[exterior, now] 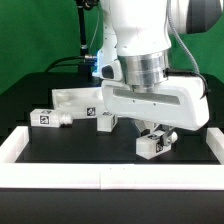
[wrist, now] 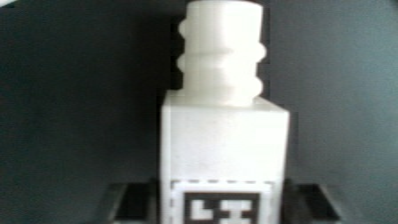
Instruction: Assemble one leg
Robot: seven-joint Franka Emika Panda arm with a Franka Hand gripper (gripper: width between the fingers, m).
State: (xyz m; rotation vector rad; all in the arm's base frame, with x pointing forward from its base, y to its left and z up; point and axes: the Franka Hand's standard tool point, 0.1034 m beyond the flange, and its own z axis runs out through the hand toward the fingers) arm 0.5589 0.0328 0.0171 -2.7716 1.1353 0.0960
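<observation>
My gripper (exterior: 153, 137) is closing on a leg (exterior: 152, 146), a stubby white block with a black-and-white tag, resting on the black table near the front wall. In the wrist view the same leg (wrist: 224, 110) fills the frame, its ribbed round peg pointing away, its tag between my dark fingers (wrist: 135, 203). Two more legs lie on the table: one at the exterior view's left (exterior: 46, 118) and one nearer the middle (exterior: 106, 122). The large flat white panel (exterior: 76, 100) lies behind them.
A low white wall (exterior: 100, 175) runs along the front of the black table, with side walls at the left (exterior: 14, 143) and right (exterior: 214, 145). A green backdrop stands behind.
</observation>
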